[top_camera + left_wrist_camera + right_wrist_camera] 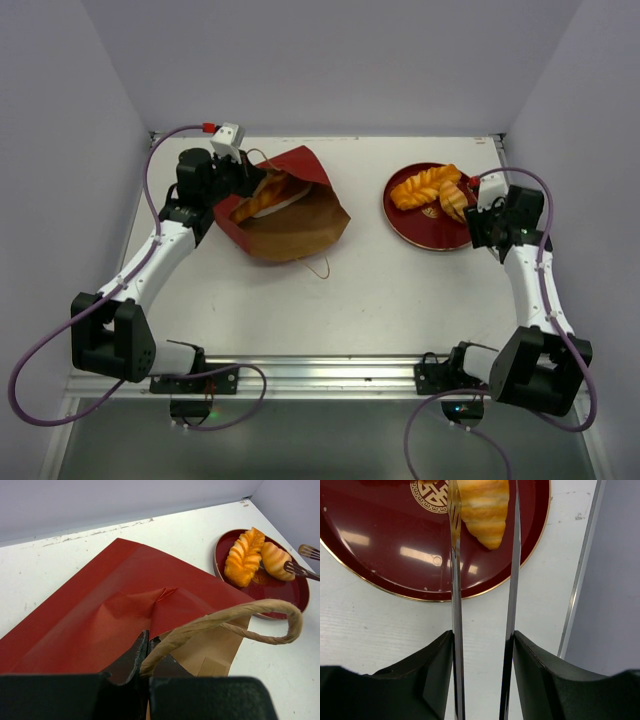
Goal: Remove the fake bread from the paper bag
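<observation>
Jaws of the left gripper (146, 641) were pinched together on the rim of the paper bag (110, 600), right where a tan loop handle (235, 615) rooted. Those of the right gripper (485, 500) stood apart, one thin finger on either side of the tip of a long roll (487, 510); whether they pressed it could not be told. On the white table (400, 300) the bag lay on its side at the left, its mouth toward the front and its brown inside showing, with one orange pastry (262, 197) visible in the opening. Well apart to the right sat the red plate (440, 235), holding the roll and, just beside it, a braided pastry (422, 186), both outside the bag.
</observation>
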Robot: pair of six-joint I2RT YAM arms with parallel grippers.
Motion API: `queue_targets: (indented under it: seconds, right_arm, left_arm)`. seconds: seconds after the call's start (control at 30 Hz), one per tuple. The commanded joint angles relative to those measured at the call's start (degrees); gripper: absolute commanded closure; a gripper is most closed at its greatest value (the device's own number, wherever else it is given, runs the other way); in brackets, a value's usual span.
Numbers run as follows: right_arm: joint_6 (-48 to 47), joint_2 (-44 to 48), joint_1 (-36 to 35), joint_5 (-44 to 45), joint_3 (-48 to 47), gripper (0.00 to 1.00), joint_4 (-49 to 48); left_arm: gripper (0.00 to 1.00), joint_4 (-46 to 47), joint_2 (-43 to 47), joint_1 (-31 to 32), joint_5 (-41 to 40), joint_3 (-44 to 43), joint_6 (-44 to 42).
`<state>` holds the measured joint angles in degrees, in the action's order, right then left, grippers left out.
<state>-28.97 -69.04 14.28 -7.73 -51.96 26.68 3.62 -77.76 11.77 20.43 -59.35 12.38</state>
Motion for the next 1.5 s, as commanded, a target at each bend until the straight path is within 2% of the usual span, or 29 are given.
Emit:
queue_targets:
  seconds: [0.0, 0.2, 0.4, 0.57, 0.7, 0.8, 0.9, 0.93, 1.1, 1.13, 1.17, 1.23, 1.27, 1.37, 1.47]
  right_arm:
    - [0.0, 2.8, 0.3, -2.9, -1.6, 0.48, 0.0]
    - [-0.6, 4.0, 0.2, -6.1, -2.2, 0.49, 1.9]
    - [-5.2, 6.4, 0.3, -16.5, -3.7, 0.54, 7.9]
    - [-13.2, 9.1, 0.0, -30.2, -7.8, 0.58, 17.8]
    - [-19.0, 10.4, -2.3, -35.5, -12.7, 0.60, 26.2]
    - [-22.6, 11.7, -7.1, -36.0, -15.8, 0.60, 31.4]
    - [-20.4, 13.7, -18.9, -31.2, -15.5, 0.61, 29.9]
    - [-19.8, 13.8, -25.2, -27.7, -15.3, 0.61, 28.1]
    - [-15.8, 9.4, -41.2, -16.9, -16.7, 0.61, 22.3]
    - [-15.5, 7.2, -47.4, -13.8, -16.7, 0.62, 19.3]
    - [-15.4, 5.9, -50.9, -5.6, -16.7, 0.62, 17.7]
    - [-15.8, 1.2, -58.7, 2.6, -16.8, 0.62, 12.3]
    - [-16.0, -0.6, -60.8, 10.4, -17.0, 0.62, 10.3]
    - [-18.6, -8.0, -65.3, 21.7, -19.5, 0.62, 3.8]
    - [-20.5, -13.6, -66.6, 25.4, -22.4, 0.63, -1.5]
  left_arm:
    - [1.00, -0.3, 1.6, 0.2, 0.2, -0.5, -1.4]
    - [1.00, -0.3, 1.6, 0.2, 0.2, -0.4, -1.4]
    - [1.00, -0.1, 1.4, 0.2, 0.9, -0.4, -1.5]
    - [1.00, -0.1, 1.1, 0.2, 1.5, -0.2, -1.8]
    - [1.00, -0.1, 0.9, 0.2, 2.3, -0.2, -2.4]
    - [1.00, -0.3, 0.7, 0.2, 2.4, -0.2, -2.6]
    - [1.00, -0.5, 0.4, 0.2, 2.7, -0.4, -2.7]
    - [1.00, -0.6, 0.4, 0.2, 2.7, -0.6, -2.8]
    - [1.00, -1.4, 0.2, 0.3, 2.3, -0.8, -3.4]
    - [1.00, -1.5, 0.1, 0.3, 2.3, -0.9, -3.5]
    - [1.00, -1.9, 0.1, 0.3, 2.0, -1.0, -3.7]
    - [1.00, -2.3, 0.1, 0.3, 1.9, -1.1, -3.7]
    - [1.00, -2.5, 0.0, 0.3, 1.8, -1.2, -3.7]
    - [1.00, -3.2, 0.1, 0.4, 1.7, -1.4, -3.9]
    - [1.00, -3.5, 0.3, 0.4, 1.4, -1.3, -4.2]
